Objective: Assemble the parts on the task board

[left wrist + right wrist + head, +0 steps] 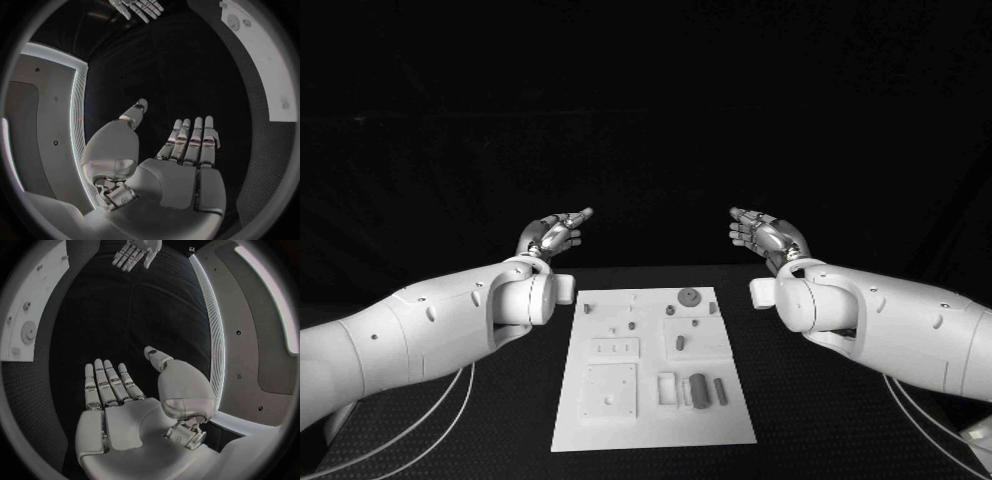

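the task board (653, 375) lies flat in the middle of the black table (819, 400), its long side running away from the robot, and both arms flank it without touching it. the left hand (554, 234) is raised beyond the board's far left corner, palm turned inward, fingers apart and lightly curved, holding nothing; the left wrist view shows the same left hand (178, 165) with its fingers (194, 137) stretched out side by side and the thumb set off to one side, nothing in the palm. the right hand (766, 234) mirrors it beyond the far right corner, also released and empty; in the right wrist view the right hand (134, 415) has straight fingers (106, 382) and a spread thumb. each wrist view catches the other hand at the circle's rim, fingers extended. on the board, a round grey part (689, 296) sits near the far edge, a small upright peg (681, 343) stands near the middle, and a dark cylinder (700, 391) lies near the close right corner with a thinner rod (721, 391) just beside it. pale raised blocks (610, 390) occupy the board's left half. the hands are well apart from all the parts.
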Robot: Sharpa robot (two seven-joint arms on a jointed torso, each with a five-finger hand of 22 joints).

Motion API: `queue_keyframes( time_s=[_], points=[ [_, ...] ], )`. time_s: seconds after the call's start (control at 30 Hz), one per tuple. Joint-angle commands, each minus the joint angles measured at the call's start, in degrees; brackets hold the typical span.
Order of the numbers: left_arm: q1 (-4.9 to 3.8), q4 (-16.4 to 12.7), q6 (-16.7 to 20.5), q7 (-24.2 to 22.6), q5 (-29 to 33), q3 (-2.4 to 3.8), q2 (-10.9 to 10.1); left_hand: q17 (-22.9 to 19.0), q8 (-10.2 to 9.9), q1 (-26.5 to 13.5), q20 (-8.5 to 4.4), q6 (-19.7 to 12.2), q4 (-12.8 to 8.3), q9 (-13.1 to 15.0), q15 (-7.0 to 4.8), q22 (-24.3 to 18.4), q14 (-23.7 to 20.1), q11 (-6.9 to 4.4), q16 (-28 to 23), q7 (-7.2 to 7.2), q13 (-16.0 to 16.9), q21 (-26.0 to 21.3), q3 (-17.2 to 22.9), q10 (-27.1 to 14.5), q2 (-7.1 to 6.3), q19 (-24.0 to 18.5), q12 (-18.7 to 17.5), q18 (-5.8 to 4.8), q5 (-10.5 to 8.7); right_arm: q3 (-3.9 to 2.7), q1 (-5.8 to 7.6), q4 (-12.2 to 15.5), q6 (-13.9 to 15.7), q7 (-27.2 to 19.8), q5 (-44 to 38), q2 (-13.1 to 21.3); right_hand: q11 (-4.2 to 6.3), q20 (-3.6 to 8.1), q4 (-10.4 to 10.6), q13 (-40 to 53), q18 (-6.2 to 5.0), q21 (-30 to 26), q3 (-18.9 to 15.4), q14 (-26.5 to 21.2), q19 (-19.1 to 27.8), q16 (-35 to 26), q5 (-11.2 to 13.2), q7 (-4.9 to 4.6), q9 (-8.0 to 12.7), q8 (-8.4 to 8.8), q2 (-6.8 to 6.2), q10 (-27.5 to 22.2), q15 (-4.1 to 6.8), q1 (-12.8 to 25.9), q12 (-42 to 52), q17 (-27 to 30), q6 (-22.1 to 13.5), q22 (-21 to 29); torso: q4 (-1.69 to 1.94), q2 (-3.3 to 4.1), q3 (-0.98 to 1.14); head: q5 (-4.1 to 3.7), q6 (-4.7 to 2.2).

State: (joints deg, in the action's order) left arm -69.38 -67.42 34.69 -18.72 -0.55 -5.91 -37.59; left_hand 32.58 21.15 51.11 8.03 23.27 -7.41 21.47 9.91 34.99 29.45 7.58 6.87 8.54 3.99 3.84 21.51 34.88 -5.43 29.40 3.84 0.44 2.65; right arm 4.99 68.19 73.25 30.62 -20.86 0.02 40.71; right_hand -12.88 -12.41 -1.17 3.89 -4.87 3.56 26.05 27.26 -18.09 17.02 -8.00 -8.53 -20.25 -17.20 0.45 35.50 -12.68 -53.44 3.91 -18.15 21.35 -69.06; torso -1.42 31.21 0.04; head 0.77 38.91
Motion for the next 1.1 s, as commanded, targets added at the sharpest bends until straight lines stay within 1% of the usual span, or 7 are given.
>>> queue_keyframes(
  time_s=[0.03, 0.23, 0.33, 0.43, 0.47, 0.73, 1.1],
  points=[
    [-2.04, 5.0, -9.8, 8.6, -1.9, -0.95, 1.7, 1.2, 1.1, 2.3, 0.25, 1.5, -0.3, 1.0, 0.57, 1.4, 1.5, 0.45, 0.7, 0.74, 0.3, 0.4, 0.7, 2.4, 0.25, 1.4, 0.5, -0.44, 0.3, 0.94, 1.91, -4.2, -14.5, 7.6, -1.5, -1.0, -0.58, -0.82, -4.7, 0.4, -1.88, 0.4, 1.0, 4.1, -4.4, 2.2, -0.5, -5.36, -1.9, -2.98, 0.12, 5.1, -0.93, -3.9, 1.0, -1.2, 4.3, -2.9, -0.05, 0.0, 0.01, 0.01, 0.02],
    [-4.32, 10.5, -13.7, 12.4, -2.4, -2.32, 3.4, 1.6, 1.7, 3.5, -0.67, 3.0, -1.2, 1.3, 1.28, 2.0, 3.9, 1.13, 2.2, 1.57, 0.6, 1.4, 0.4, 4.7, 1.06, 3.5, 1.3, -0.29, 0.34, 2.36, 4.31, -9.3, -21.3, 11.4, -1.9, -2.2, -0.68, -0.71, -9.9, 0.7, -3.69, 0.7, 2.9, 8.6, -9.1, 4.0, -0.5, -5.41, -2.2, -4.88, -0.71, 10.3, -1.4, -5.9, 2.3, -1.9, 9.1, -2.1, -0.05, 0.0, 0.01, 0.01, 0.02],
    [-4.74, 11.6, -14.4, 13.1, -2.5, -2.57, 3.8, 2.0, 2.6, 5.1, -1.56, 5.6, -2.8, 1.6, 2.19, 2.4, 7.0, 2.09, 3.9, 2.5, 1.0, 2.4, 0.7, 7.9, 2.59, 6.1, 2.4, -0.08, 0.58, 2.7, 4.88, -10.4, -22.9, 12.3, -2.0, -2.5, -0.21, -0.68, -12.0, 1.0, -4.72, 1.0, 3.7, 11.9, -12.1, 5.4, -0.5, -4.93, -2.5, -5.73, -1.44, 13.3, -0.43, -6.7, 3.0, -2.7, 11.7, -1.8, -0.05, 0.0, 0.01, 0.01, 0.02],
    [-4.79, 11.7, -14.5, 13.2, -2.6, -2.61, 3.8, 2.7, 3.6, 6.4, -2.44, 8.7, -4.4, 1.9, 1.35, 2.9, 11.3, 2.63, 6.1, 3.1, 1.7, 3.7, 1.3, 11.9, 3.86, 9.6, 4.0, 0.87, 0.78, 2.82, 5.09, -10.9, -23.5, 12.6, -2.0, -2.6, 0.74, -0.58, -13.5, 1.9, -5.81, 1.6, 4.5, 15.1, -15.4, 6.8, -0.5, -4.5, -3.0, -6.64, -1.96, 17.3, 0.78, -7.4, 4.4, -3.8, 14.4, -1.8, -0.05, 0.0, 0.01, 0.01, 0.02],
    [-4.77, 9.7, -16.6, 12.3, -5.3, -3.21, 2.8, 3.2, 4.0, 7.2, -2.74, 10.0, -5.0, 1.9, 1.17, 3.2, 13.7, 2.65, 7.4, 3.19, 2.0, 4.5, 1.8, 13.7, 4.22, 11.3, 4.9, 1.43, 0.86, 2.94, 5.08, -17.9, -17.3, 13.6, -38.0, -6.4, 1.04, -0.57, -13.9, 2.1, -6.1, 1.7, 4.7, 15.9, -16.2, 7.1, -0.5, -4.34, -3.1, -6.78, -2.12, 18.2, 1.06, -7.6, 4.6, -4.2, 15.1, -1.8, -0.04, -0.02, -0.09, 0.17, 0.29],
    [-4.78, 7.1, -19.5, 11.7, -8.3, -3.23, 1.1, 6.3, 6.0, 12.5, -5.7, 20.2, -7.8, 1.7, -2.38, 4.8, 23.8, 0.56, 12.2, 2.35, 4.6, 8.2, 9.5, 25.6, 5.4, 20.7, 9.7, 2.86, 2.36, 2.91, 5.07, -22.0, -18.0, 14.2, -51.2, -9.3, 3.38, -0.23, -15.4, 4.1, -9.11, 3.8, 5.7, 24.2, -25.2, 10.1, -0.5, -3.44, -4.6, -7.54, -2.98, 24.6, 4.64, -9.3, 5.1, -8.3, 20.6, -2.2, 0.13, 0.17, -0.19, 0.42, 0.3],
    [-5.07, -2.2, -19.1, 10.4, -9.4, -3.19, -2.9, 9.8, 5.3, 10.7, -8.07, 23.9, -7.5, 1.0, -4.46, 6.4, 28.1, -1.09, 13.7, 1.38, 6.0, 9.8, 10.4, 30.1, 2.48, 25.0, 9.8, 2.39, 0.34, 2.87, 5.09, -21.7, -19.9, 15.8, -66.6, -10.2, 4.57, 2.62, -15.5, 5.0, -10.13, 7.1, 5.4, 34.4, -36.4, 13.3, -0.5, -2.29, -4.7, -6.03, -3.57, 28.7, 9.76, -10.9, 3.2, -14.8, 24.7, -3.8, 2.19, 3.01, -0.39, -1.02, -0.71]
  ],
)
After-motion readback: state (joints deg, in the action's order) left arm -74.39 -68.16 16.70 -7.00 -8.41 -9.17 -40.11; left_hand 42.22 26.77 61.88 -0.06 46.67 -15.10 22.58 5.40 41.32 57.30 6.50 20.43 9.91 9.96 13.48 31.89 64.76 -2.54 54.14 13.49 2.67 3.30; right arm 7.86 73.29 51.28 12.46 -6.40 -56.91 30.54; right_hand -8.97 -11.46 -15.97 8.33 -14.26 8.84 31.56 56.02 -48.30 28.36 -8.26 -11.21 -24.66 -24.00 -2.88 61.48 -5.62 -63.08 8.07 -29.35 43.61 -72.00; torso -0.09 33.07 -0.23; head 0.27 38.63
